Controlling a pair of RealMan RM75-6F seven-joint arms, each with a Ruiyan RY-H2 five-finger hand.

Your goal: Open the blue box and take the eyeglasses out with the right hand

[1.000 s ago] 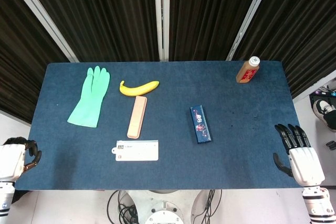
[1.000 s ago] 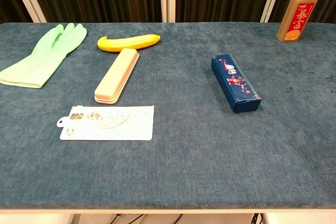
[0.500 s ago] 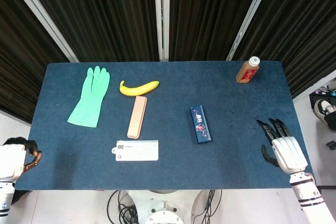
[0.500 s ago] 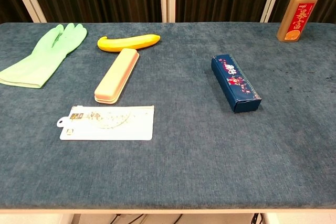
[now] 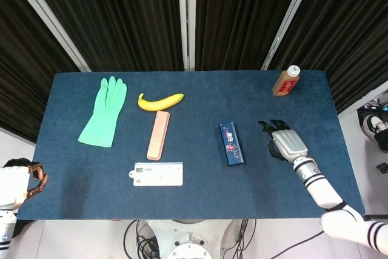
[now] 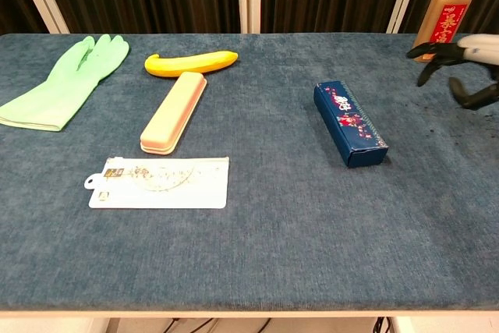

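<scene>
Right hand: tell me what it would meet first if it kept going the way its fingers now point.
The right hand is open, with fingers aimed toward the table's far-left. Straight on, the way looks free; the blue box lies off to its left, outside that line. Its height above the table is unclear.

Right robot hand (image 5: 286, 142) hovers above the surface (image 5: 200, 192), fingers spread, empty. Left robot hand (image 5: 18, 181) off the near-left edge, fingers curled.

One blue box (image 5: 231, 143), one green glove (image 5: 103, 113), one banana (image 5: 160, 100), one peach case (image 5: 157, 135), one bottle (image 5: 286, 80), one white pouch (image 5: 158, 173), two robot hands
</scene>
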